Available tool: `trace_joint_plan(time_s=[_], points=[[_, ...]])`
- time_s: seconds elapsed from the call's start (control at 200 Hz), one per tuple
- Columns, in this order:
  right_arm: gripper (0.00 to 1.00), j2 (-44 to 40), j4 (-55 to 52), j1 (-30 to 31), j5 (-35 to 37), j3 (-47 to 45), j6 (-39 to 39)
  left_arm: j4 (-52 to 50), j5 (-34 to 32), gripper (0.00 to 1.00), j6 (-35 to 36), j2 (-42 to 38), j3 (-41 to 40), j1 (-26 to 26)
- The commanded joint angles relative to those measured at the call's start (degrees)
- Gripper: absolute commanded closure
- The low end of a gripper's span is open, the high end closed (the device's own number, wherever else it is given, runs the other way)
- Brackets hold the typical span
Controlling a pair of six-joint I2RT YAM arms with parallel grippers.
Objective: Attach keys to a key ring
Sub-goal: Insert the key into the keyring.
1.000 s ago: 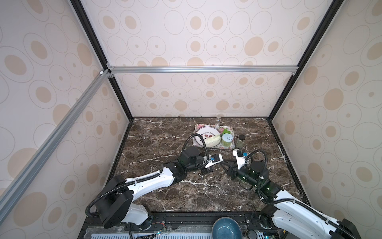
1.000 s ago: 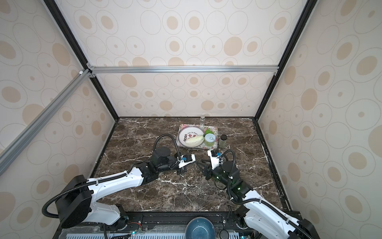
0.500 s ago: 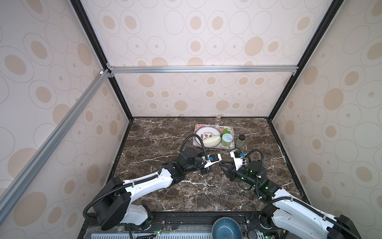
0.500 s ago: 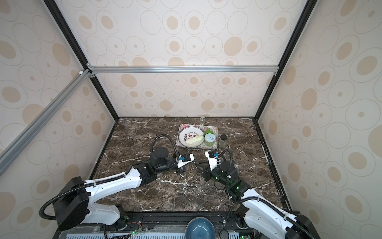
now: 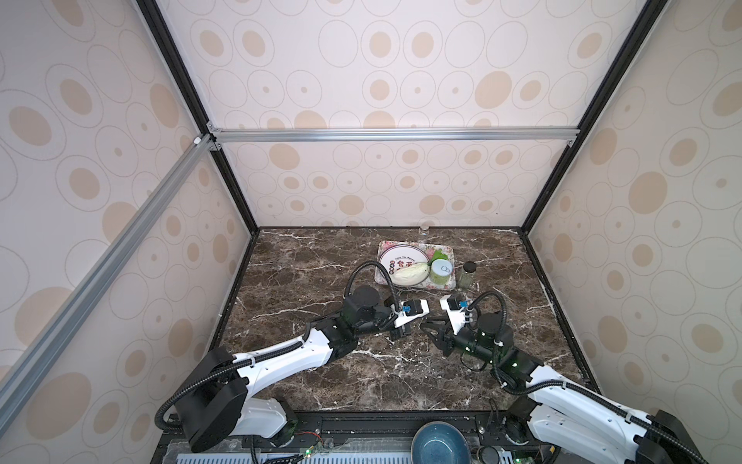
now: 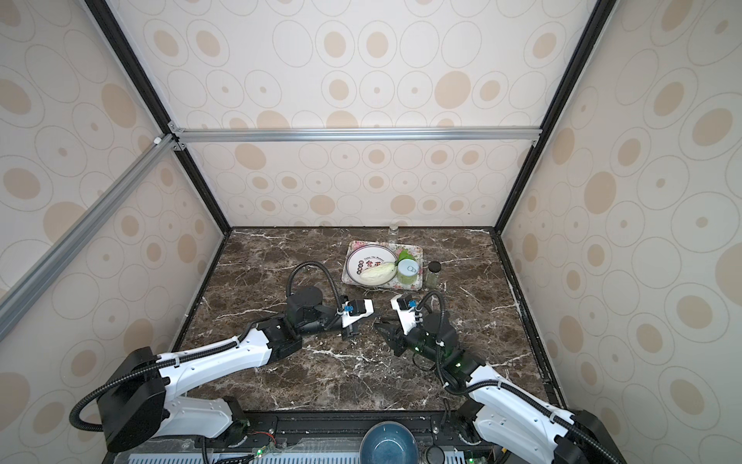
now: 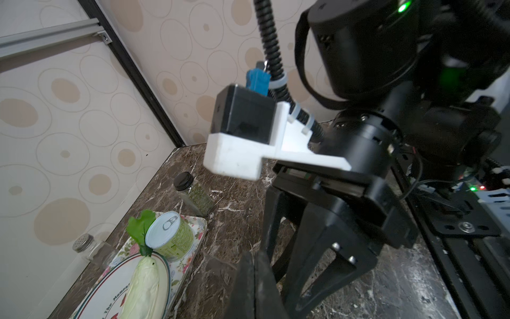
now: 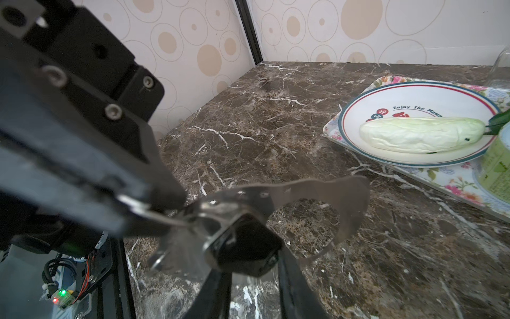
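Marble table [image 8: 276, 116] in booth with dotted wallpaper; both arms meet mid-table. Left gripper [image 8: 168, 204] clamped shut on rim of key ring [image 8: 317, 193], grey crescent tilted, seemingly clear of table. Right gripper [image 5: 432, 335] part closed, not yet pinching black fob [image 8: 245, 245] just under ring's row of holes. Red tag not visible. You: hold ring dead steady, close right gripper slowly. Clasp hidden, so judge by right wrist view. Tray [image 8: 414, 176] near; stay clear.
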Motion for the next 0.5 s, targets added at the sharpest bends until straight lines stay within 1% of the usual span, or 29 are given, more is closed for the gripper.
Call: trace_joint_plan(time_s=[0.0, 0.115, 0.49], points=[[0.70, -0.5, 0.2, 0.9, 0.6, 1.3, -1.4, 5.1, 4.9, 1.00, -2.7, -1.3, 0.2, -0.5], [0.70, -1.3, 0.0, 1.5, 1.4, 1.1, -2.1, 4.0, 3.5, 1.00, -2.5, -0.3, 1.1, -0.5], [0.70, -3.5, -0.5, 2.3, 3.0, 0.7, -3.0, 3.4, 3.7, 1.00, -2.6, 0.1, 1.6, -0.5]])
